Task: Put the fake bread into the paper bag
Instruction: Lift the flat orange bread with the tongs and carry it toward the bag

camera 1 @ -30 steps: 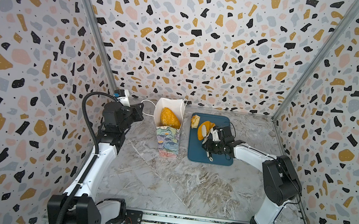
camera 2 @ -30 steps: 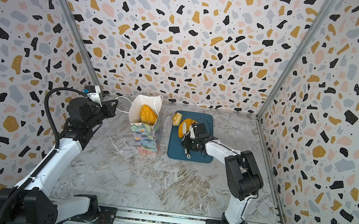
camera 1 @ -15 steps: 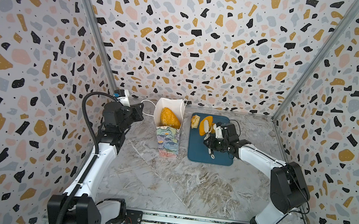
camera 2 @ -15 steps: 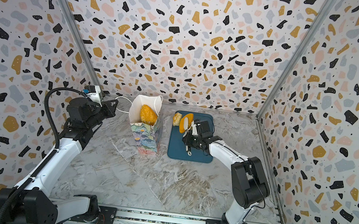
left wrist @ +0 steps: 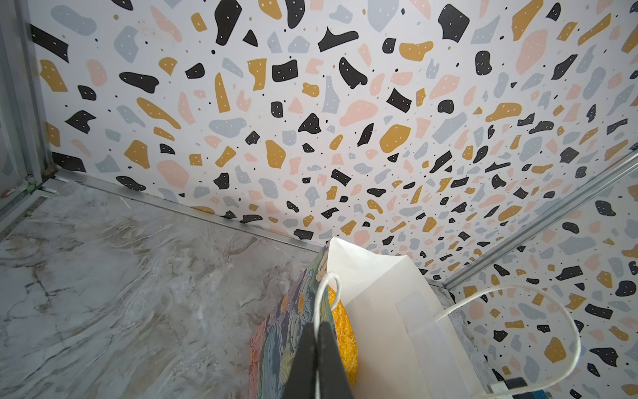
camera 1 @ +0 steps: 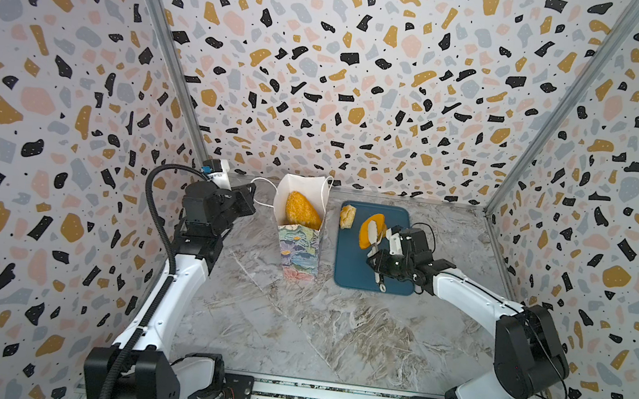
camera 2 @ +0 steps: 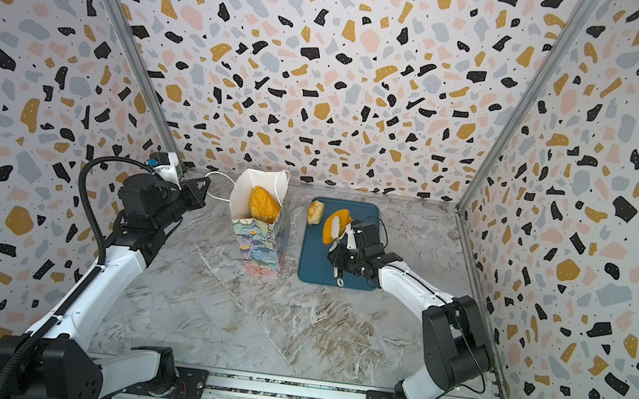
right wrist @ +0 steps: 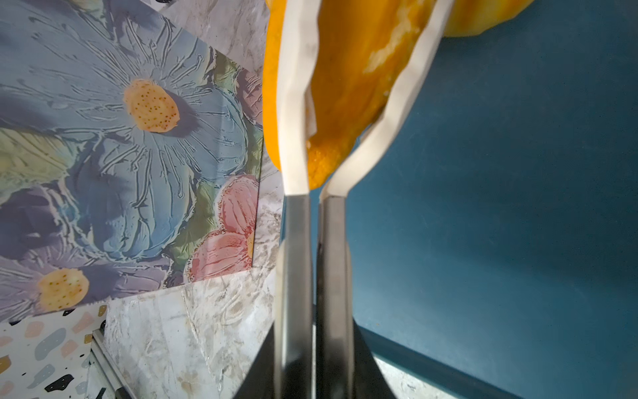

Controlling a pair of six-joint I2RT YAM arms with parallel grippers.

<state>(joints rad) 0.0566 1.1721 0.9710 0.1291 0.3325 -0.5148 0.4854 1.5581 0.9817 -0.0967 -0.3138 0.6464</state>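
Right fingers (right wrist: 257, 380) clamp tongs (right wrist: 297, 241) gripping orange bread (right wrist: 345, 86) over tray (right wrist: 483, 207); left fingers (left wrist: 303, 362) pinch paper bag (left wrist: 373, 293) cord (left wrist: 326, 286). Marble bench (camera 1: 292, 331), terrazzo walls (camera 1: 368, 68).

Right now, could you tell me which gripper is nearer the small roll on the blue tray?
Right. The right gripper, holding tongs, is over the tray near the roll; the left gripper is beyond the paper bag, pinching its cord handle.
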